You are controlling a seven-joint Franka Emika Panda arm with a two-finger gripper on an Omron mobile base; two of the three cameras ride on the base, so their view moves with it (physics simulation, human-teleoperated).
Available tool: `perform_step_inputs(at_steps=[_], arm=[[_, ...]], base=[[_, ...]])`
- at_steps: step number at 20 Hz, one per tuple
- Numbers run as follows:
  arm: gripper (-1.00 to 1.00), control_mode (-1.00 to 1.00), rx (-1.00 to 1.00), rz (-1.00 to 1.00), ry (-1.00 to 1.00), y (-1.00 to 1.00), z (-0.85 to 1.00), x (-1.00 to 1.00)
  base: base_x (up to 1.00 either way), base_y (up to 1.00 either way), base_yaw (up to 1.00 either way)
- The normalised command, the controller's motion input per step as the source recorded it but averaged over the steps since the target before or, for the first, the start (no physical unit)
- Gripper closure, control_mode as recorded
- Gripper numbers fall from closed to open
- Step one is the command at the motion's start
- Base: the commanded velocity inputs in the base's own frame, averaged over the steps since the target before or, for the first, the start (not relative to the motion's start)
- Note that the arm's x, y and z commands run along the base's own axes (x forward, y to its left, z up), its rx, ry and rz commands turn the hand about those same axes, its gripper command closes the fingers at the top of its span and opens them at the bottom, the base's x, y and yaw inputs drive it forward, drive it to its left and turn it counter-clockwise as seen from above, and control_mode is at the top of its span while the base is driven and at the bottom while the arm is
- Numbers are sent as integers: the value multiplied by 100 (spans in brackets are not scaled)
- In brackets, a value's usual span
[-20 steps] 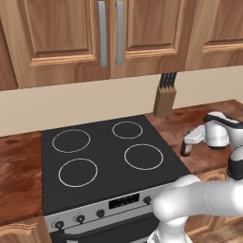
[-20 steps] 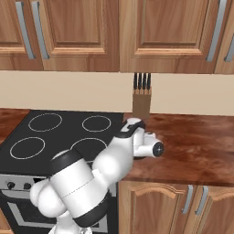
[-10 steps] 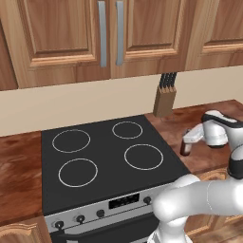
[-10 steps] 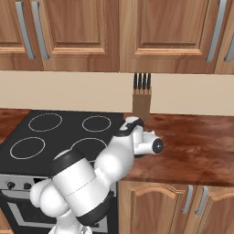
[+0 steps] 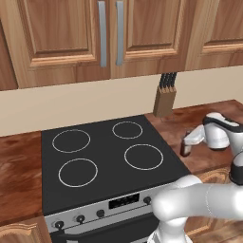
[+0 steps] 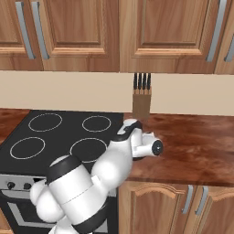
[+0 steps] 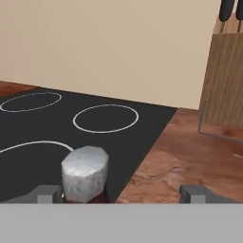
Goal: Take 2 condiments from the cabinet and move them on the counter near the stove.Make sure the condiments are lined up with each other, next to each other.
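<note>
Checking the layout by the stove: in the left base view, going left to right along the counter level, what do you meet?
Black glass cooktop with white ring burners → small dark brown sauce bottle → white arm's gripper; the wooden knife block stands further back.

A kitchen: stove (image 5: 109,156), wooden wall cabinets (image 5: 109,33), knife block (image 5: 164,97), counter (image 6: 192,146).

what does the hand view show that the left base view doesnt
Hand view alone: the sauce bottle's pale cap seen close from above, between the spread fingertips, so the gripper is open and not squeezing it.

Left base view alone: all four rings of the stove, its knob panel, the wall cabinet doors, and the bottle's dark body standing on the counter just right of the stove.

Both: cooktop, counter, knife block.
</note>
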Motion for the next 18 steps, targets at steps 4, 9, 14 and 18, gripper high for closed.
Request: perform_step_inputs(at_steps=[4,9,14,18], arm=[[-100,-100,0,0,0,0,0,-35],[-100,-100,0,0,-6,14,3,-3],[-100,-100,0,0,-15,21,18,0],[-100,-100,0,0,-12,11,25,0]], base=[[0,0,0],[0,0,0],[0,0,0],[0,0,0]])
